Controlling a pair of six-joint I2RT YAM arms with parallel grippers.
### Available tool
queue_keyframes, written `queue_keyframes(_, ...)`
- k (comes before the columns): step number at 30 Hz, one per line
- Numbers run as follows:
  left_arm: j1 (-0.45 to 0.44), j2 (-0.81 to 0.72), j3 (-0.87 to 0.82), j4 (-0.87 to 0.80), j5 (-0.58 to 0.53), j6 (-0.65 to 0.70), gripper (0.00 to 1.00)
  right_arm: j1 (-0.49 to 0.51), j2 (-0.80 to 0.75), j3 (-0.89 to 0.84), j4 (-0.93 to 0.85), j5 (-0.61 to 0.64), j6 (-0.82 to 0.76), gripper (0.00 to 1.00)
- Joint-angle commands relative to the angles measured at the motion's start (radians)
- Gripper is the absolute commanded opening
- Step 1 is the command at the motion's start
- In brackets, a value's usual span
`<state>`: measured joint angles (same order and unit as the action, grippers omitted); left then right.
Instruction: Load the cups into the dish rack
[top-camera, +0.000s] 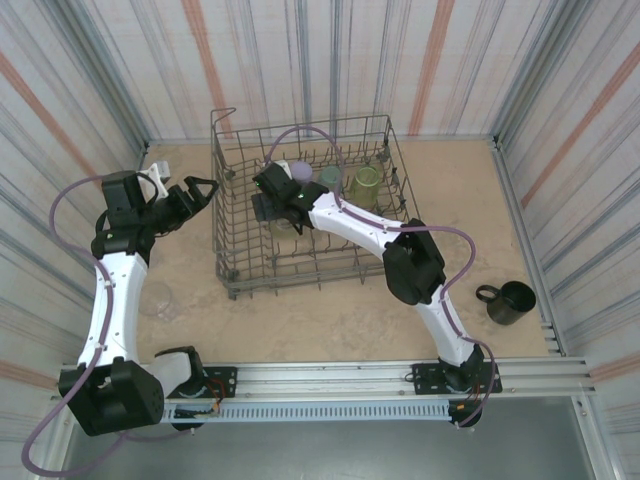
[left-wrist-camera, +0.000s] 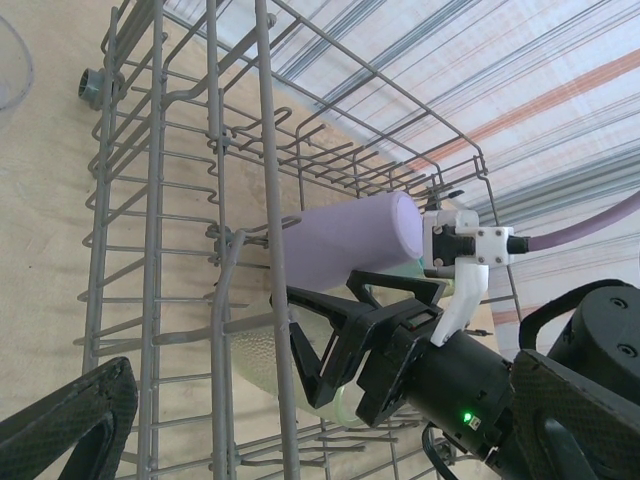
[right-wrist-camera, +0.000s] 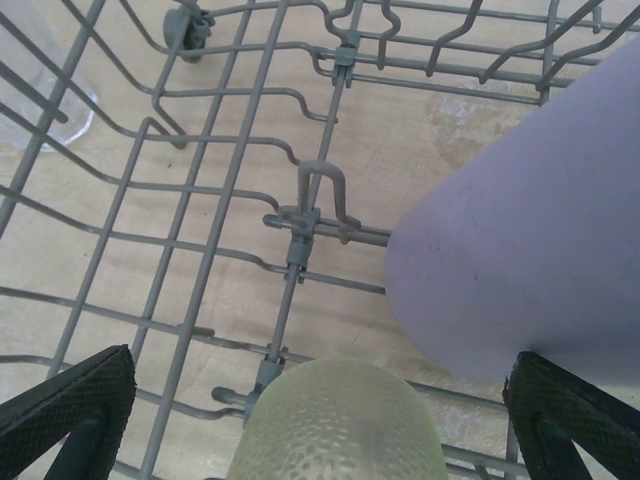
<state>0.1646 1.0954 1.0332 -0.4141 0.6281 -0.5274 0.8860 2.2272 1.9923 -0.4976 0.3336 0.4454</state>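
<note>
The right gripper (top-camera: 272, 210) is pictured inside the dish rack (top-camera: 224, 230), a large grey basket of thin metal wire lined with rows of upright tines. Its jaws are spread wide, and the cross-hatched black pads (right-wrist-camera: 75, 410) are held clear on either side of a yellow-green cup (right-wrist-camera: 340, 425). That cup, a translucent plastic tumbler with a pebbled skin, is seen among the wires with its rounded closed end turned toward the wrist camera. Just beside it, a tall lavender cup (left-wrist-camera: 345, 240) with a smooth, matte wall is propped at a tilt. A teal cup (top-camera: 330, 177) and a second yellow-green cup (top-camera: 365, 186) are lodged farther back in the rack. On the sandy-coloured table (top-camera: 300, 320), a dark cup (top-camera: 510, 302) with a loop handle is left well apart to the rack's right. A clear cup (top-camera: 160, 298) is set on the table to the rack's left. The left gripper (top-camera: 203, 192) is held just outside the rack's left wall, its jaws spread with nothing between them.
</note>
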Motion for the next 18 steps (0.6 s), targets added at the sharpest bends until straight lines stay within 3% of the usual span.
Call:
queue_keyframes(1, 0.015, -0.027, -0.018, 0.026, 0.021, -0.006, 0.99, 0.008, -0.097, -0.014, 0.003, -0.011, 0.041, 0.99)
queue_keyframes(18, 0.017, -0.021, -0.017, 0.029, 0.019, -0.005, 0.99, 0.037, -0.430, -0.260, 0.025, 0.058, 0.066, 0.99)
